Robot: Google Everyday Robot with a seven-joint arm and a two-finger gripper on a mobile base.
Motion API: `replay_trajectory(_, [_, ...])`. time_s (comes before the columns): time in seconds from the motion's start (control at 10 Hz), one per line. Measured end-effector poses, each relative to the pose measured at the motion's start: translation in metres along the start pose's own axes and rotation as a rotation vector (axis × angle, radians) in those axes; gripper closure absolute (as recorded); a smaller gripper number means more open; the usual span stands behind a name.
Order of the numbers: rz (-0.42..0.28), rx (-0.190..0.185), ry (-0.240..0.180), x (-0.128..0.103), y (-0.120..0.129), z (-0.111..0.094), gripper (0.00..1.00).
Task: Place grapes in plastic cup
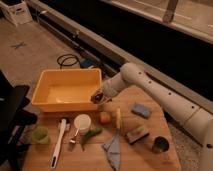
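My gripper [98, 96] hangs low over the wooden table [75, 162], at the front right corner of the yellow bin [46, 102]. It is shut on a small dark lump, the grapes [96, 98], which the fingers mostly hide. The translucent light-green plastic cup [40, 135] stands upright at the table's front left, well to the left of and nearer than the gripper. My white arm [150, 90] reaches in from the right.
On the table stand a white cup [82, 123] and a metal cup [160, 144]. There are also an orange fruit [104, 118], a banana [118, 119], a blue sponge [141, 110], a blue cloth [114, 149], a green pepper [91, 135] and a white utensil [59, 142]. A black chair [12, 115] is at left.
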Motion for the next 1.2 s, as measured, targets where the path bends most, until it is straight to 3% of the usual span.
replay_trajectory(0.3, [-0.06,0.039,0.052,-0.013,-0.014,-0.021,1.0])
replay_trajectory(0.5, [-0.137,0.065,0.084,-0.037,-0.038,-0.043,1.0])
replay_trajectory(0.7, [-0.232,0.087,0.079,-0.07,-0.061,-0.051,1.0])
replay_trajectory(0.9, [-0.3,0.087,0.019,-0.101,-0.072,-0.036,1.0])
replay_trajectory(1.2, [-0.375,0.047,-0.144,-0.149,-0.067,0.006,1.0])
